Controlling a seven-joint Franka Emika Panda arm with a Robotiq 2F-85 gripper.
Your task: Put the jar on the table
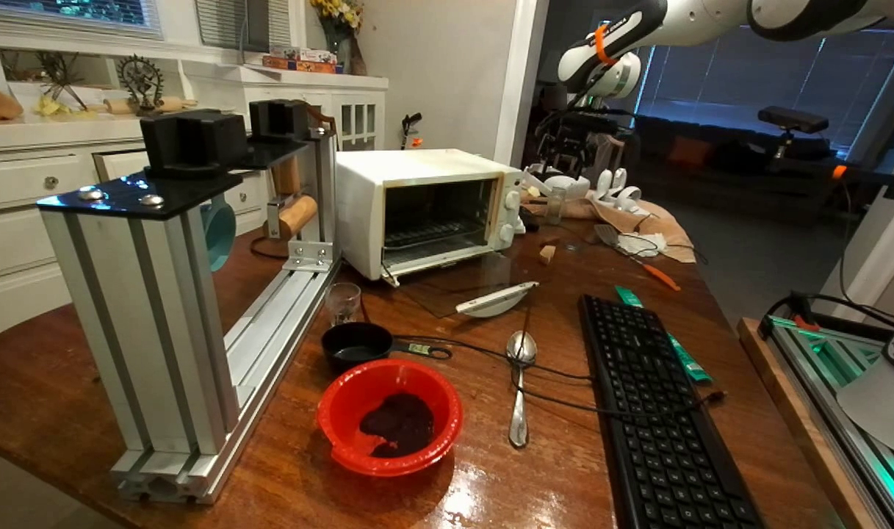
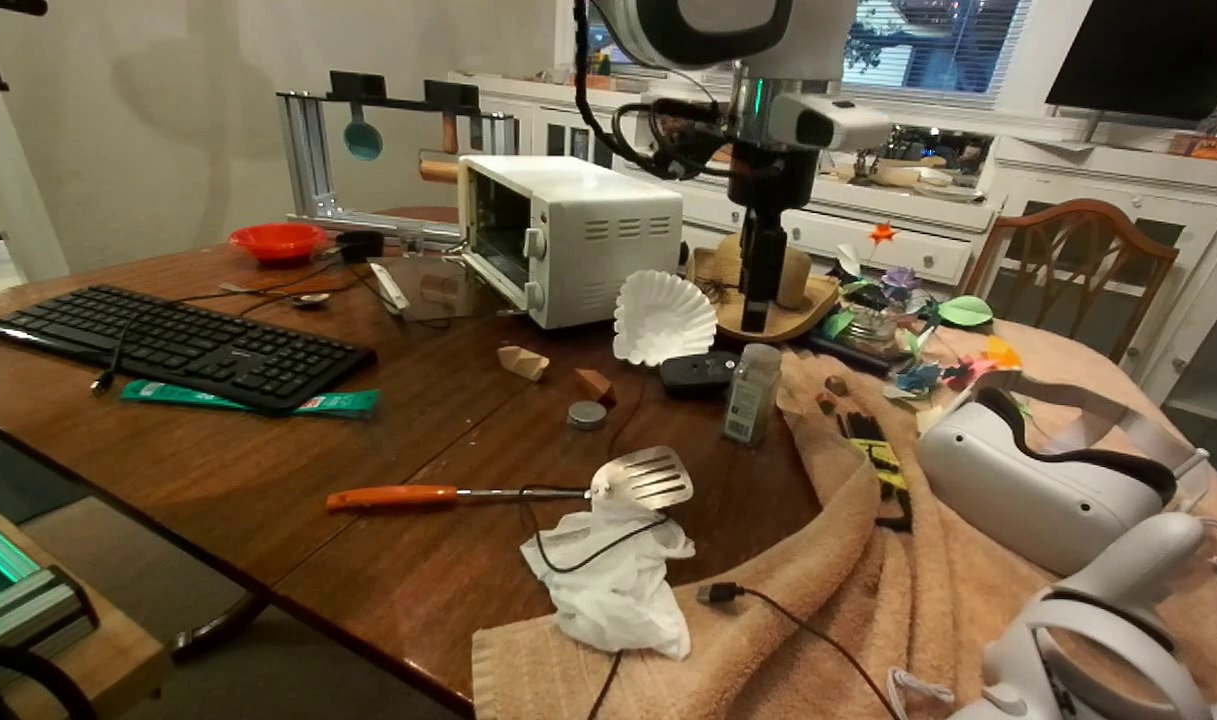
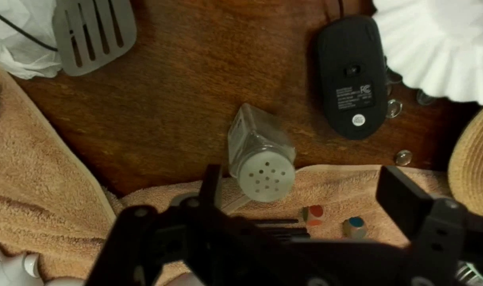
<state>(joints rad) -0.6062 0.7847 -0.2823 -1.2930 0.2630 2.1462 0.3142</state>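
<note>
Although glare whitens part of the glossy reddish-brown wooden table [image 1: 557,470] in an exterior view, its grain shows. On it, a round red bowl [image 1: 389,376] with a broad rim holds a dark, uneven mass [image 1: 402,420]; just behind stand a black round measuring cup [image 1: 336,356] and a small clear tumbler [image 1: 343,303]. A boxy white toaster oven [image 1: 432,165], its glass door [image 1: 494,295] lowered, contains a wire rack [image 1: 439,229].

In an exterior view, the clear, square-sided jar [image 2: 752,398] stands upright on the table, close to a tan terry towel [image 2: 908,600] and a white fluted paper filter [image 2: 665,325]; its contents cannot be made out. Black two-fingered claw [image 2: 756,322] hangs above the table, seen edge-on; how far it gapes cannot be told there.

In the wrist view, the jar's pale round cap [image 3: 267,177] is pierced with holes; near it lie an upturned black mouse [image 3: 350,85] and a slotted grey spatula [image 3: 95,39]. The claw is spread wide, holding nothing, its fingers [image 3: 210,184] apart from the jar.
</note>
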